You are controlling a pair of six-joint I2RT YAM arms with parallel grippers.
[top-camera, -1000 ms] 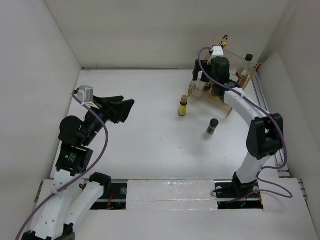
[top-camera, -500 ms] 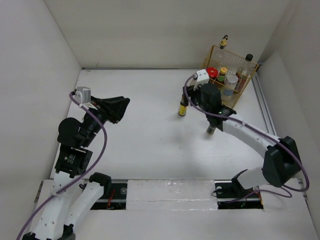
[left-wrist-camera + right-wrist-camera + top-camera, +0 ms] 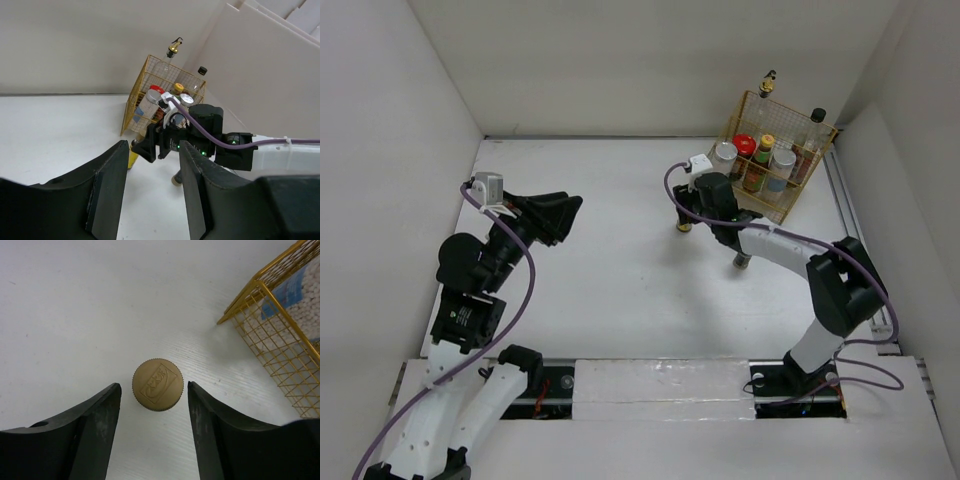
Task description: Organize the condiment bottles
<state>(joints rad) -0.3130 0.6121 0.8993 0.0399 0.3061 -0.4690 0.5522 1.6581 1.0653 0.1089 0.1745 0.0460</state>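
The gold-capped bottle (image 3: 158,391) stands upright on the desk (image 3: 620,280), just outside the near corner of the wire basket (image 3: 772,200). From the right wrist camera we look straight down on its ribbed cap. The right fingers (image 3: 90,430) are spread to either side of that cap, with a clear strip of desk showing on each flank. They are released, bracketing the bottle but touching nothing.

A little nearer the arms' bases stands a black-capped bottle (image 3: 741,262), also loose on the desk and partly hidden under the right arm's forearm. The other bottles (image 3: 768,155) stand packed upright inside the basket at the far right corner. So we judge the job as mostly done, with these two left to put away.

The step in hand looks like the pick of the gold-capped one. Next the fingers need to come down past the cap to the neck or body and close squarely. Then the bottle must be lifted clear before it is carried over the basket rim, since the wire corner sits close by and a tilted grasp could topple the bottle.

Far to the left, the left fingers (image 3: 107,195) hang parted above the desk with nothing between them.
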